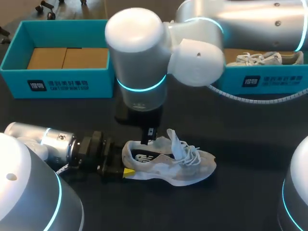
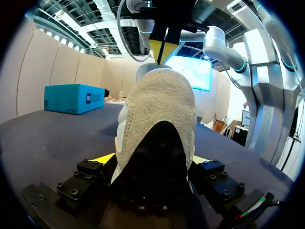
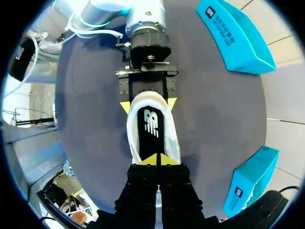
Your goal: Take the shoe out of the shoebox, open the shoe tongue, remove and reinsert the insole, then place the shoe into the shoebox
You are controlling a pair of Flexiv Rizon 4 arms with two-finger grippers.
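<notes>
The shoe (image 1: 168,163) lies on the table (image 1: 250,139), out of the shoebox (image 1: 62,23), tongue (image 1: 175,143) lifted. My left gripper (image 1: 125,166) pinches the heel from both sides. My right gripper (image 3: 157,160) hangs over the opening, fingers pressed together on nothing visible. The insole (image 3: 151,126) sits inside, so I judge that pulling, refitting and boxing remain.

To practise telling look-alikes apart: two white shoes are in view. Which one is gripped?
The shoe on the table: the left arm's jaws clamp its heel. The other shoe lies loose in the right box.
</notes>
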